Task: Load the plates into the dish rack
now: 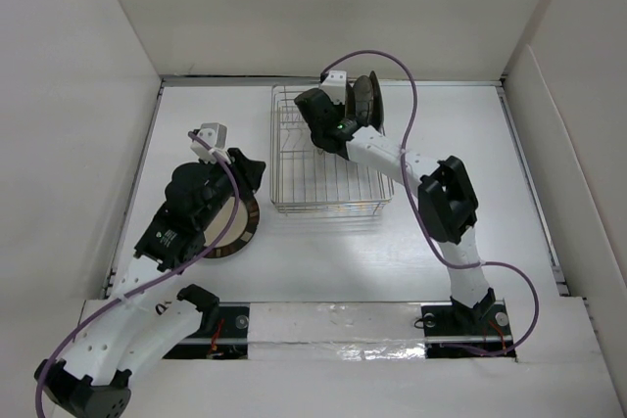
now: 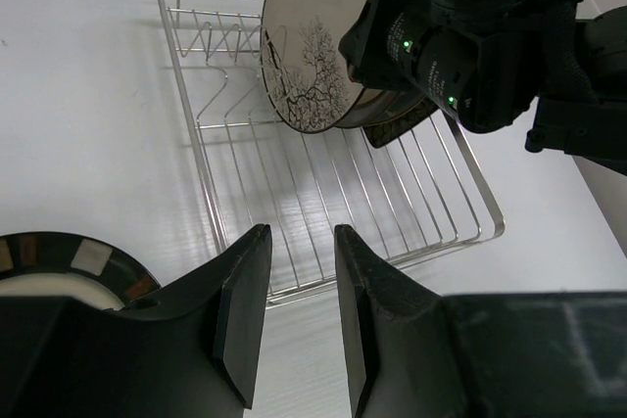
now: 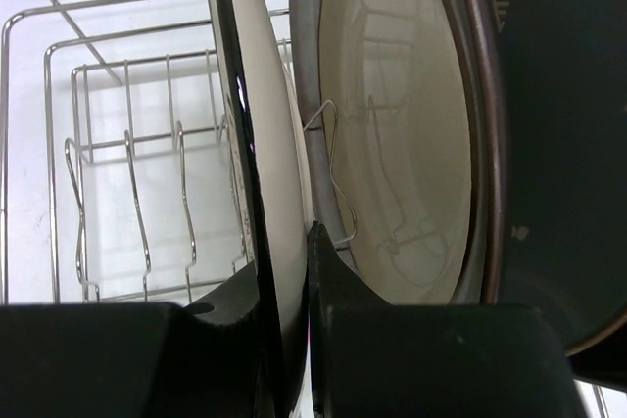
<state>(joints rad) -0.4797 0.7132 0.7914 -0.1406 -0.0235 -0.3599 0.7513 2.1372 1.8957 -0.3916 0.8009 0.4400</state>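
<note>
The right hand (image 3: 286, 271) grips the grey plate (image 2: 309, 56) upright in the rack (image 1: 294, 208). Freed off its slot, it could topple. The left hand (image 2: 299, 237) hangs released, empty.

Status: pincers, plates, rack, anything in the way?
Right pincer shut on grey plate, on edge in dish rack beside cream-faced plate and dark floral plate. Left pincer open, empty, by cream plate on table. Rack's near rows free.

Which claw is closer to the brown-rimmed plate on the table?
Left. The left claw sits beside the brown-rimmed plate; the right claw is at the rack, gripping another plate.
</note>
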